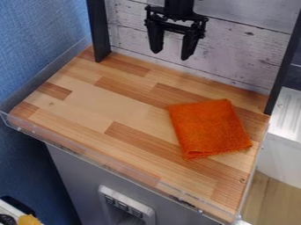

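Note:
The black gripper (171, 56) hangs at the top of the view, in front of the whitewashed plank backboard. Its two fingers point down and stand apart, with nothing between them. An orange cloth (210, 128), folded into a rough square, lies flat on the right half of the wooden tabletop (94, 105). The cloth is below and to the right of the gripper, well apart from it.
Dark upright posts (98, 30) flank the backboard (247, 48) at left and right. A low transparent rim (111, 168) runs along the table's front edge. A blue wall (35, 44) stands at left, and a white ribbed surface (288, 114) lies beyond the right edge.

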`<state>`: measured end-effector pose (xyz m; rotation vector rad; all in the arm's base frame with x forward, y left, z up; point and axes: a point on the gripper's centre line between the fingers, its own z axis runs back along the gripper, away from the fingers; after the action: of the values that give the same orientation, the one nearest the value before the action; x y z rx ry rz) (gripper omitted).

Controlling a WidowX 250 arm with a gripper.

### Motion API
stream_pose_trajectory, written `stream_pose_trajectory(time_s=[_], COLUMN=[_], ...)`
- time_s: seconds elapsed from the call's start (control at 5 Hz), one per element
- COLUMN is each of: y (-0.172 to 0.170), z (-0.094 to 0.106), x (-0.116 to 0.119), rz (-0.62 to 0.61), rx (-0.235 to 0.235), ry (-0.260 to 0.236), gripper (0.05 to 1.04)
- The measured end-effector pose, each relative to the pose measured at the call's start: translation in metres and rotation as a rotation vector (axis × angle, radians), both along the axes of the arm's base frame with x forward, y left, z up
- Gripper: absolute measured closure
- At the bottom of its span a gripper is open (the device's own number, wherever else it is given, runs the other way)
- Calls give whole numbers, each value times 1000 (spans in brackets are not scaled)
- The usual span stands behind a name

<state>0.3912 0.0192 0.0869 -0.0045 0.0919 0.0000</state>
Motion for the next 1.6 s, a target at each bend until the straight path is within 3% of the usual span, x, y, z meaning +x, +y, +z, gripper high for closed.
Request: stream_pose_trajectory(time_s=[0.2,0.4,0.8,1.2,1.4,1.6], y=[-7,-31,-74,-106,-114,-119], z=[-16,-12,-8,-15,-20,-25], x=[-12,-22,-45,-64,-73,-78], rz=[19,45,107,163,182,198], rx=[1,8,32,39,39,33], ry=[40,13,-100,-156,-150,-143], gripper=[85,85,87,85,133,412])
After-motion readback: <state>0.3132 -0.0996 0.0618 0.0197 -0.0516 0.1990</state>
